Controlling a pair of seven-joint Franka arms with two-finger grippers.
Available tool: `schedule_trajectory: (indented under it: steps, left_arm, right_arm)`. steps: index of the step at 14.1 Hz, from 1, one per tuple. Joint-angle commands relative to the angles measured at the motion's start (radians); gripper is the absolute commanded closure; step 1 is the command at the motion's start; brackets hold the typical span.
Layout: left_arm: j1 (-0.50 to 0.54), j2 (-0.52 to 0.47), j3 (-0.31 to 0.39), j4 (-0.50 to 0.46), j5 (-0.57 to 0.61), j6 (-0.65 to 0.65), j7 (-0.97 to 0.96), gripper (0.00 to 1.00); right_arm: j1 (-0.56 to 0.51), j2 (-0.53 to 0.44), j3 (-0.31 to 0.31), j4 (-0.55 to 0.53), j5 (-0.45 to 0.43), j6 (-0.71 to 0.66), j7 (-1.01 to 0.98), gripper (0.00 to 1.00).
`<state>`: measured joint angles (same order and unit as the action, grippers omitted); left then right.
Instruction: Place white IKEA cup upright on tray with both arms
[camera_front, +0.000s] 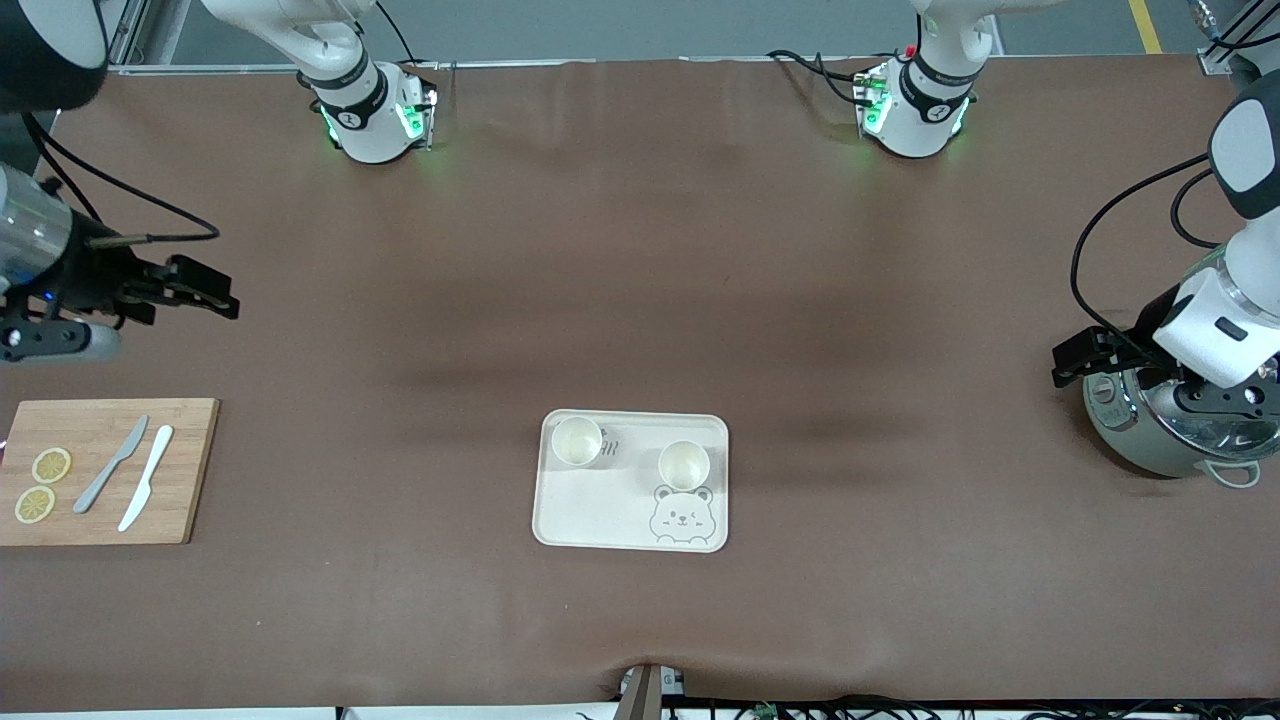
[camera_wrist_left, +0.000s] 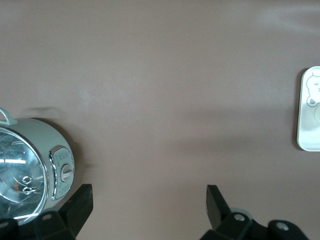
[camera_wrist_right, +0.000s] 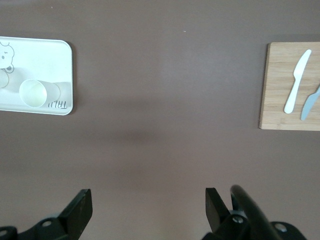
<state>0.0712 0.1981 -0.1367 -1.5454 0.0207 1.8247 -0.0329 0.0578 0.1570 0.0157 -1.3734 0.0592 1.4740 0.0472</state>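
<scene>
On the tray (camera_front: 600, 510), along its edge toward the robots' bases, two white cups (camera_front: 577, 441) (camera_front: 684, 464) stand upright. Left gripper (camera_front: 1085, 355) and right gripper (camera_front: 205, 290) wait spread, empty; best kept clear.

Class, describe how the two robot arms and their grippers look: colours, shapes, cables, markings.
Both arms are glossy white with black joint bands; their bases glow green. Left arm trails looping black cables. Right arm has a silvery segment and a black cable. Left gripper and right gripper are small and black, with blocky fingers.
</scene>
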Motion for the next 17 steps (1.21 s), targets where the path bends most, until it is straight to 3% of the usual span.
schedule_trajectory:
  steps: [1,4,7,10,17]
  left_arm:
    - [0.002,-0.032,-0.032,-0.001,0.007,-0.011,-0.025,0.00]
    - [0.001,-0.045,-0.037,0.004,0.007,-0.019,-0.022,0.00]
    - [0.006,-0.033,-0.035,0.080,-0.047,-0.068,-0.024,0.00]
    - [-0.004,-0.028,-0.034,0.090,-0.039,-0.068,-0.024,0.00]
    - [0.004,-0.028,-0.034,0.090,-0.045,-0.068,-0.024,0.00]
  right_arm:
    - [-0.018,-0.091,0.016,-0.098,-0.048,0.012,-0.039,0.00]
    - [-0.050,-0.123,0.018,-0.105,-0.044,0.009,-0.104,0.00]
    - [-0.050,-0.155,0.017,-0.118,-0.039,-0.001,-0.105,0.00]
    - [-0.067,-0.211,0.016,-0.216,-0.036,0.041,-0.116,0.00]
    - [-0.101,-0.202,0.017,-0.213,-0.029,0.032,-0.206,0.00]
